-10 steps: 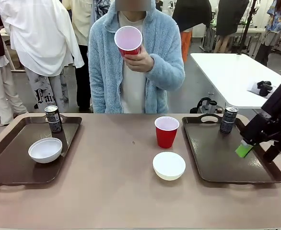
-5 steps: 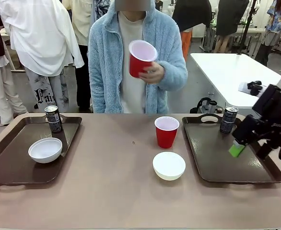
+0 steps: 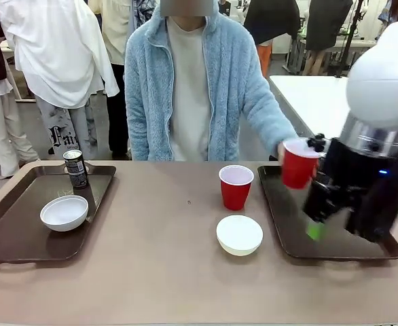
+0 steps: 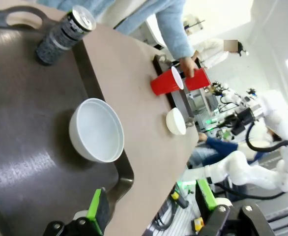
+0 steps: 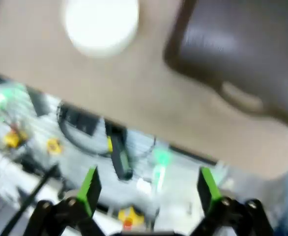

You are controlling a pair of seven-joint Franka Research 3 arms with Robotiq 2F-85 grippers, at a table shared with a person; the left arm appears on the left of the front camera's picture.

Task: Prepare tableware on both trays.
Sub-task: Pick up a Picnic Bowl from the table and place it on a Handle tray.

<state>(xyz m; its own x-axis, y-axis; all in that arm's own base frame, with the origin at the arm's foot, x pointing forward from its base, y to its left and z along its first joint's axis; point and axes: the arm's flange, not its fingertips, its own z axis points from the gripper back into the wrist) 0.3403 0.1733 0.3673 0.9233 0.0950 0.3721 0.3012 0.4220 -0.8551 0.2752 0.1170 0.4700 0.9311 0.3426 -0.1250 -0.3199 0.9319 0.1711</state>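
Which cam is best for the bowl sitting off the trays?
Front view: the bowl is sharp and whole, on the table beside the right tray. Left wrist view shows it small and far off. Right wrist view blurs it to a white disc.

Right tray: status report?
Open and empty: left gripper, right gripper. Person's hand holds red cup over right tray. Right arm hangs over the same tray.

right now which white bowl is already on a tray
The left bowl, inside the left tray near the can. The other bowl sits on the bare table.
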